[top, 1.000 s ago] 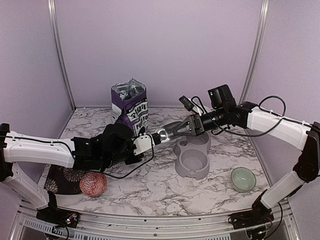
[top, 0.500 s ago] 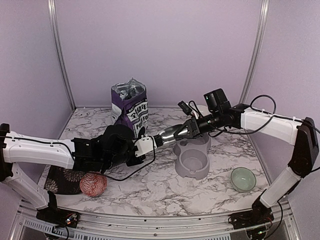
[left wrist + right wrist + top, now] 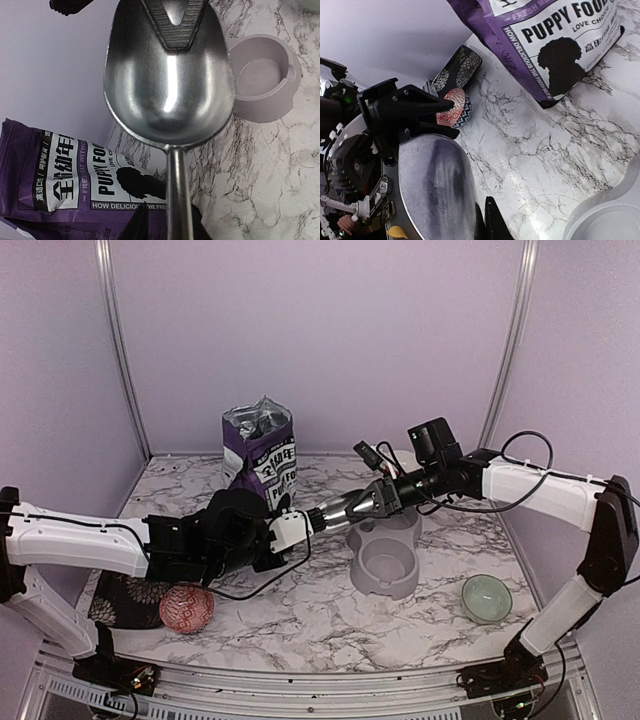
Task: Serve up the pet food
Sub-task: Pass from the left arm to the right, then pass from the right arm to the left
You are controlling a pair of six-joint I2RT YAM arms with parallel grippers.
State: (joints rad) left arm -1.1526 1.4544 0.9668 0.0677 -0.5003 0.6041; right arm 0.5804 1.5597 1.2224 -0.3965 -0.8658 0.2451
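Up in the air with the metal scoop [image 3: 167, 100], level and hollow side up, just beside the far end of the grey feeder [image 3: 384, 591] on the left arm's side. Pinching its front lip with the right gripper [image 3: 378, 500]: one ribbed finger [image 3: 175, 25] laid flat inside the hollow, jaws pressed together on the metal. Reaching in at the handle end with the left gripper [image 3: 300, 522]; cannot tell whether clamped on the handle or slack around it. No sight of the pet food; cannot tell whether any sits in the open-topped purple PUPPY FOOD bag [image 3: 262, 465], beyond the feeder on the left arm's side. Nearer than the feeder, on the marble table [image 3: 300, 610]: a pale green dish [image 3: 487, 598] on the right arm's side, and far over on the left arm's side a red patterned bowl [image 3: 187, 607] just beside a dark patterned pouch [image 3: 120, 600]
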